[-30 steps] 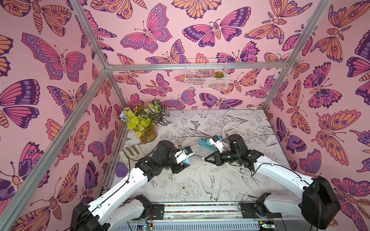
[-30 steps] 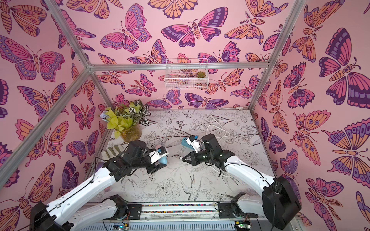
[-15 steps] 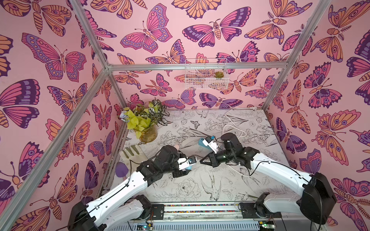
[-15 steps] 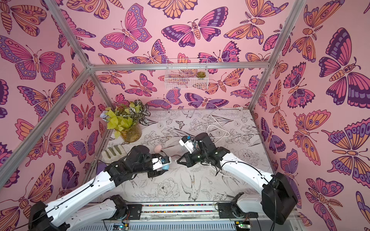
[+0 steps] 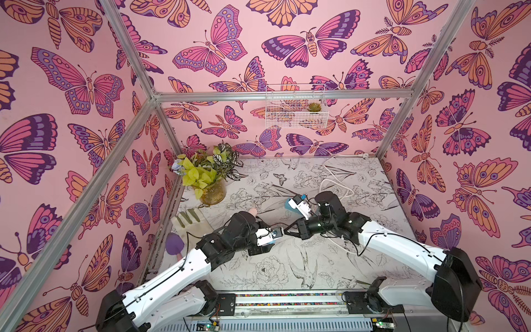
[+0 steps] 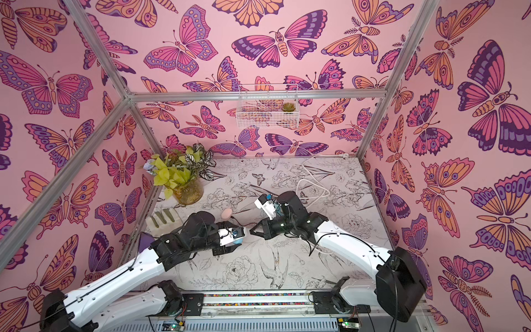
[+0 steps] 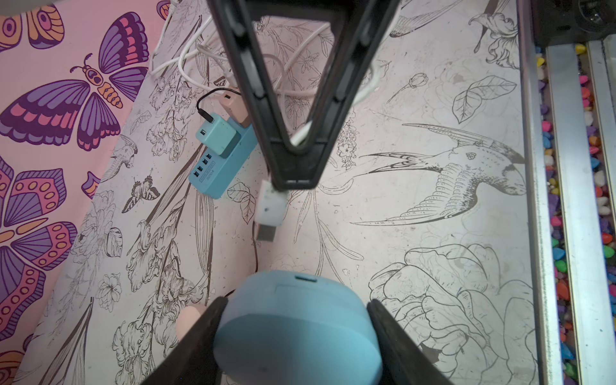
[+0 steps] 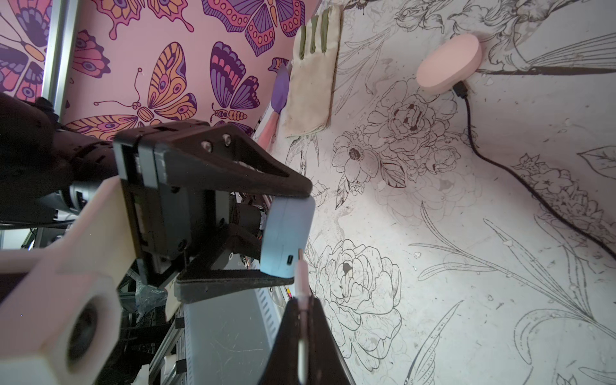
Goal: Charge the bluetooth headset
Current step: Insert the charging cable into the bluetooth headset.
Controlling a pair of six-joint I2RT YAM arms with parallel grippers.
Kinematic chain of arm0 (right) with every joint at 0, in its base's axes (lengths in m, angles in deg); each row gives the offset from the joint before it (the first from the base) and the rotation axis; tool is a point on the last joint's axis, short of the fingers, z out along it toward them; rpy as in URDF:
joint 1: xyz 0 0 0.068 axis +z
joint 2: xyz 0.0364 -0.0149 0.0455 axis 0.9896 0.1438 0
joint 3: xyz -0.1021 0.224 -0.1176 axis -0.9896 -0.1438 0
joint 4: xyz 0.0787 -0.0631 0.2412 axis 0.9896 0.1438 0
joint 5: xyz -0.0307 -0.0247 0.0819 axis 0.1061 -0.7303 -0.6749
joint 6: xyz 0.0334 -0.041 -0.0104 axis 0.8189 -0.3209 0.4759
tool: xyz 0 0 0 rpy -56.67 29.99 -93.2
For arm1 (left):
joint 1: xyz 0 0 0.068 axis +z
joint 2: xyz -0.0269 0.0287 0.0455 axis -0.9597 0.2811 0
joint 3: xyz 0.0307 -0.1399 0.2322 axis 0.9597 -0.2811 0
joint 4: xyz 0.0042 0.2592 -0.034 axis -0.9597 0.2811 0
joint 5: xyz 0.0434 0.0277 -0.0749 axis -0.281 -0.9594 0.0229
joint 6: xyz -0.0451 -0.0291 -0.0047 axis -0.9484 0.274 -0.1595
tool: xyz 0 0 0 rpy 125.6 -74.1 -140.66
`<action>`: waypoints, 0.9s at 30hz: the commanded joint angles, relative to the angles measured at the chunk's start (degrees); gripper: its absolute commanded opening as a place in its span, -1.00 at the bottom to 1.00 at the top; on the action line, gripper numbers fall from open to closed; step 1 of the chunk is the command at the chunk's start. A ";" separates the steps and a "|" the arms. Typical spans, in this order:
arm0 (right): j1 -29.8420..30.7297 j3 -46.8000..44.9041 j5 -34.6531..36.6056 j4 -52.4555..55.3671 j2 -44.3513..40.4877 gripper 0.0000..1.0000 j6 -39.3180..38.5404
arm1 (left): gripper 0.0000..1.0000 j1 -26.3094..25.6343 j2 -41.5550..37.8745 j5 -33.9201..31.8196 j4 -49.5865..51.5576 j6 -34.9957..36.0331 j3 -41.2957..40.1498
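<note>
Clamping blue case [image 8: 286, 230] in left gripper [image 7: 295, 320], pinching white plug [image 8: 301, 271] in right gripper [image 8: 301, 301]. Tip beside port [image 8: 290, 259], unseated: could skid off, twist in pinch.

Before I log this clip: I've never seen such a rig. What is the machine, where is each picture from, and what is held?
Two white robot arms stand at a table, each ending in a two-fingered gripper. Both top views look down from one overhead camera pair; the other two come from wrist cameras. The left gripper clamps the blue headset case. The right gripper is shut on a white charging plug, its tip beside the case's port, not in it. On the table lie a pink case with a black cable plugged in, a teal power strip, a glove and a potted plant.
</note>
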 commanded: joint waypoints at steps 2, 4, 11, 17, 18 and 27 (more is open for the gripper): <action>0.65 -0.88 -1.82 -3.54 1.32 -0.91 2.60 | -0.42 -0.62 -1.41 -1.14 -1.98 0.50 -1.23; 0.79 -1.10 -1.68 -3.85 1.47 -0.91 2.75 | -0.42 -0.71 -1.62 -1.26 -2.06 0.45 -1.32; 0.82 -2.46 -2.21 -5.39 1.38 -0.91 3.84 | -0.45 -0.88 -1.64 -1.84 -2.32 0.45 -1.49; 0.78 -4.05 -3.43 -8.01 0.89 -0.91 5.85 | -0.45 -0.88 -1.55 -1.89 -2.58 0.45 -1.83; 0.83 -4.18 -3.43 -8.14 0.89 -0.91 5.91 | -0.46 -0.93 -1.53 -1.85 -2.65 0.45 -1.79; 0.78 -4.67 -3.54 -9.86 0.28 -0.91 7.26 | -0.46 -1.23 -1.89 -2.44 -2.93 0.71 -2.45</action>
